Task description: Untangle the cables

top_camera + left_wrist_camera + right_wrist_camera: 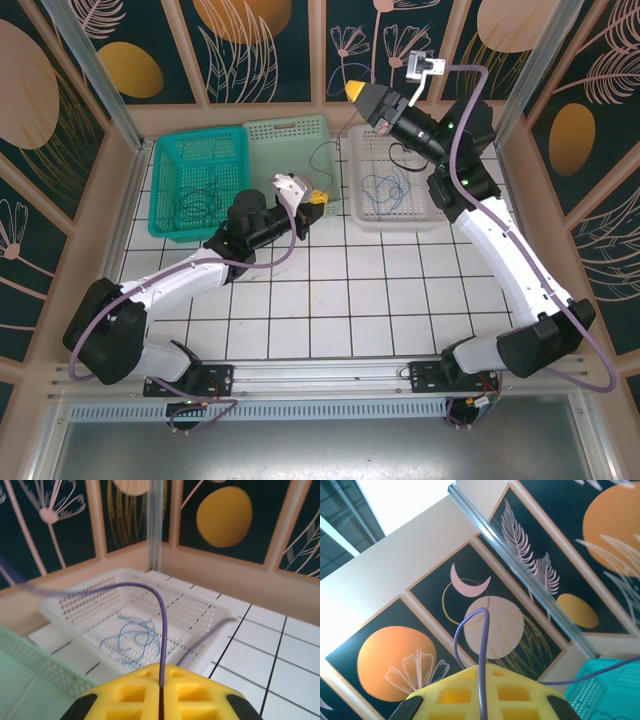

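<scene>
The left gripper is pinched shut on a thin violet cable, which rises from between its yellow fingers and arcs off to its left. Just ahead of it sits a white basket with a loose blue cable inside, and a pale green basket lies to its left. Farther left, a teal basket holds a dark cable. The right gripper, raised high, is also clamped on the violet cable.

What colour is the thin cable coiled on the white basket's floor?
Blue. The cable in the white basket shows best in the left wrist view.
</scene>
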Controlling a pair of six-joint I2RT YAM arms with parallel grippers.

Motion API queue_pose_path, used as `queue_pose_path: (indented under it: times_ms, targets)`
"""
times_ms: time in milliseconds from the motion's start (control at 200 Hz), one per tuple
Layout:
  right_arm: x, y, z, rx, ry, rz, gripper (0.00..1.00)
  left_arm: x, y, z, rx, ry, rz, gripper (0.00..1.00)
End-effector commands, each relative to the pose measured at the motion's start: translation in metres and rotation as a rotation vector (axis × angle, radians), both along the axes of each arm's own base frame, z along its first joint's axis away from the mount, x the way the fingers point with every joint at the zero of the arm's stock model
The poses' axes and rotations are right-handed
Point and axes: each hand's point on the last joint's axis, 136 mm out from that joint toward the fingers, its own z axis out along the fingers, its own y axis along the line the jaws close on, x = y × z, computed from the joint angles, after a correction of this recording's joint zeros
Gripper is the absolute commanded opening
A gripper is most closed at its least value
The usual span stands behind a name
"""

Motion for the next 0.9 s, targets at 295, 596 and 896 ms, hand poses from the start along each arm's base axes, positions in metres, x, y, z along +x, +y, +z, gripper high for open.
queue_pose_path:
  times_ms: [295, 596, 896]
  targets:
    - [0.039, -0.028, -0.002, -0.027, -0.008, -0.132, 0.00, -0.016, 0.054, -0.046, 0.110, 0.095, 0.198, 0.07]
    - [0.050, -0.035, -0.012, -0.023, 0.021, -0.153, 0.00, -0.027, 0.065, -0.065, 0.156, 0.130, 0.205, 0.09]
    - [0.050, -0.031, -0.022, -0.031, 0.039, -0.133, 0.00, -0.016, 0.074, -0.078, 0.216, 0.178, 0.284, 0.10]
